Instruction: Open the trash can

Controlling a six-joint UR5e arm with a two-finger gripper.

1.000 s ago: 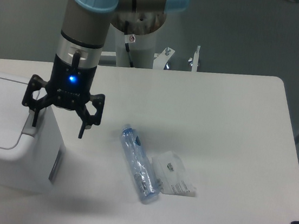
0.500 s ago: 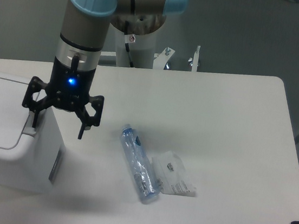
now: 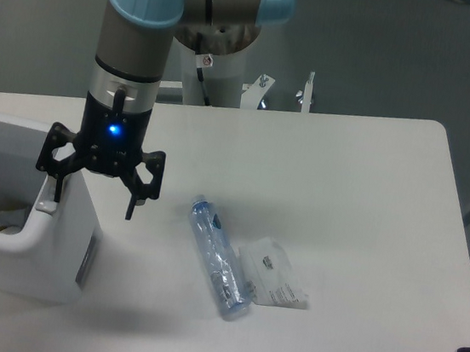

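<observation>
We see the trash can at the left edge of the white counter, partly cut off by the frame. Its lid is up: the top is open and we look into a shadowed interior, with a pale object low inside that we cannot identify. The can stands upright, opening upward; its visible body runs longer left to right, though the cropped side keeps us from being sure. The grey tab sits on the right rim.

The gripper hangs above that right rim, fingers spread wide and holding nothing. The left finger comes down right at the tab; whether it touches we cannot tell. The right finger hangs over bare counter beside the can. A blue light glows on the wrist.

Well apart, mid-counter, a clear plastic bottle lies on its side, with a small clear packet just beside it.
</observation>
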